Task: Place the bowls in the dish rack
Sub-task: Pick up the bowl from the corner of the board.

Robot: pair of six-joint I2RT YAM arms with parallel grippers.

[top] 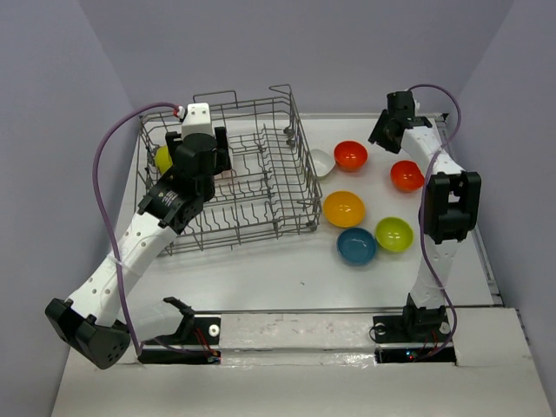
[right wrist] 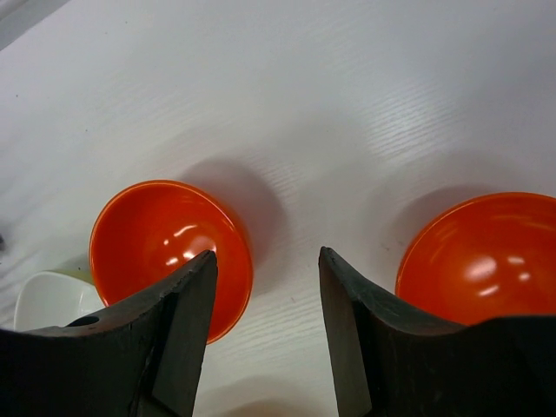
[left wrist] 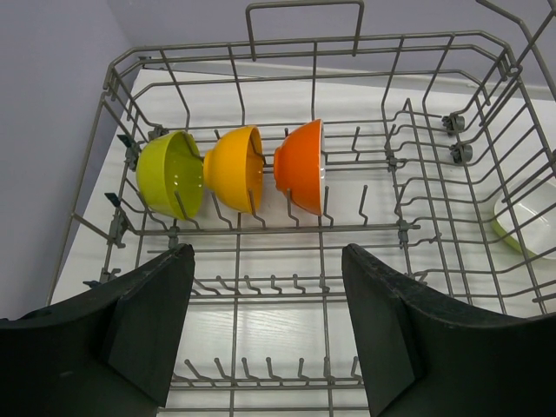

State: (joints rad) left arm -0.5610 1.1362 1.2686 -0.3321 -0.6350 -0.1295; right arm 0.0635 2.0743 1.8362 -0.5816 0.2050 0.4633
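tabletop (top: 261, 269), white bowl (top: 324, 163) partly behind dish rack (top: 306, 184)

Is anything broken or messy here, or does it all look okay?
Nothing looks broken or spilled. In the dish rack, a lime green bowl, an orange-yellow bowl and an orange bowl stand neatly on edge. Only the white bowl seems a bit odd: it sits right beside the rack's outer wall.

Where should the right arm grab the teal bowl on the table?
Probably its near rim, from straight above, one finger inside, one outside. The teal bowl sits upright, mouth up, and the orange-yellow bowl and lime green bowl crowd its far and right sides.
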